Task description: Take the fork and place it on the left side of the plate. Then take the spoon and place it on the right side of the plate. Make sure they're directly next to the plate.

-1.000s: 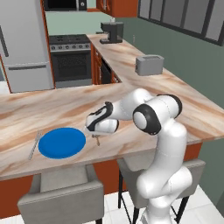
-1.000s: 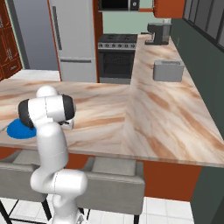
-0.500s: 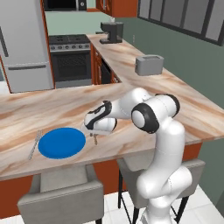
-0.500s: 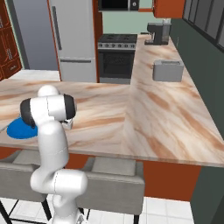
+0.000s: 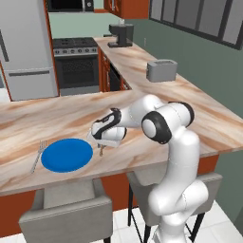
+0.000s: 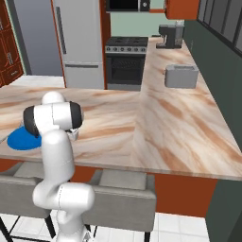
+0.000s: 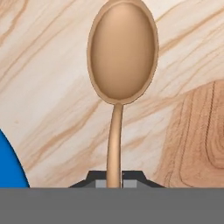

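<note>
The blue plate [image 5: 66, 154] lies on the marble counter near its front edge. A silver-grey fork [image 5: 37, 156] rests on the counter right beside the plate's left rim. My gripper [image 5: 101, 144] hangs low just off the plate's right rim, shut on the thin handle of the tan-brown spoon [image 5: 101, 151]. In the hand view the spoon [image 7: 121, 52] points away from the fingertips [image 7: 96, 180], bowl up, just above the counter. A sliver of the plate [image 7: 8, 164] shows at the lower left. From the right base view the plate [image 6: 20, 140] peeks out behind my arm.
A grey toaster [image 5: 161, 70] stands on the right arm of the counter, a coffee machine [image 5: 119, 35] farther back. Two grey stools [image 5: 66, 209] sit under the counter's front edge. Stove and fridge stand across the aisle.
The hand has edged slightly left and down toward the plate's right rim, still carrying the spoon. Plate and fork have not moved.
</note>
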